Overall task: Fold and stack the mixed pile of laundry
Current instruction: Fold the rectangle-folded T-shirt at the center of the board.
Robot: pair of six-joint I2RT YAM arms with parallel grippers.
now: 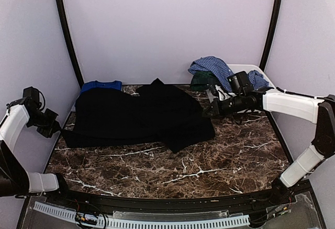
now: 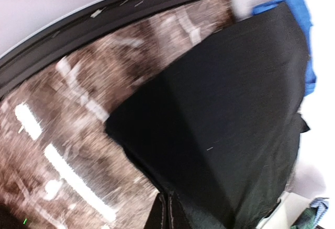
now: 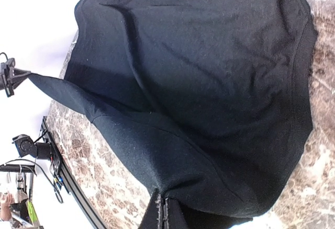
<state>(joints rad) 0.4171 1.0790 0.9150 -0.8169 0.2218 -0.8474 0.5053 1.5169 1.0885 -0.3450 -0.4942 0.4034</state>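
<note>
Left gripper (image 1: 58, 127) and right gripper (image 1: 209, 109) each pinch the limp, matte black garment (image 1: 141, 116).

Royal-blue tee (image 1: 101, 85) mostly under black garment (image 1: 136, 114), white bin (image 1: 245, 67) largely behind checked shirt (image 1: 212, 65), worktop (image 2: 63, 135) blurred in left wrist view

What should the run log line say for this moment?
left pincer: shut on black garment, left edge | right pincer: shut on black garment, right edge | garment: spread on table
</note>
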